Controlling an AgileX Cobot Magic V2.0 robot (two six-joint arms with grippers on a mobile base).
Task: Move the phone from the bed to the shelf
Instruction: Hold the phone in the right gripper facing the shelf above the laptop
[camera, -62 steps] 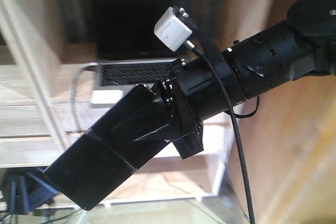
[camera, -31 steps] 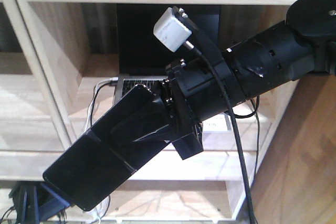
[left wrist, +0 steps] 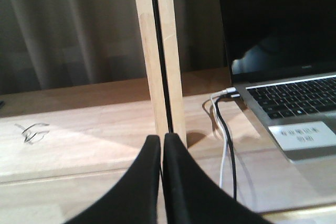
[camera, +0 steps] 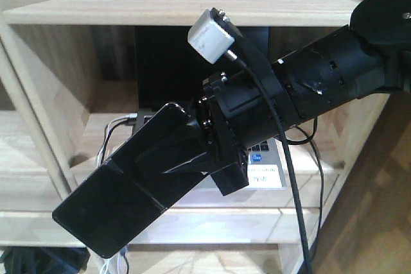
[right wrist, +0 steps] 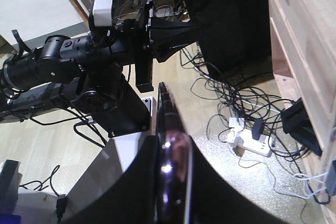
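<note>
The phone (camera: 122, 200), a glossy black slab with a seam across its middle, hangs tilted down to the left in front of the shelf (camera: 180, 1). My right gripper (camera: 172, 157) is shut on its upper end. In the right wrist view the phone (right wrist: 170, 129) stands edge-on between both fingers (right wrist: 131, 182). My left gripper (left wrist: 160, 141) is shut on nothing, just above a shelf board (left wrist: 79, 140) and facing an upright divider (left wrist: 160, 51). The bed is out of view.
An open grey laptop (left wrist: 283, 51) fills the compartment behind the phone, with white and black cables (left wrist: 224, 129) running off its left side. On the floor by the shelf base lie a power strip (right wrist: 251, 141) and tangled cords. My left arm (right wrist: 79, 56) reaches across the right wrist view.
The shelf and laptop have slid lower and to the right in the front view and come into sharp focus. The right arm still holds the phone at the same spot in the frame.
</note>
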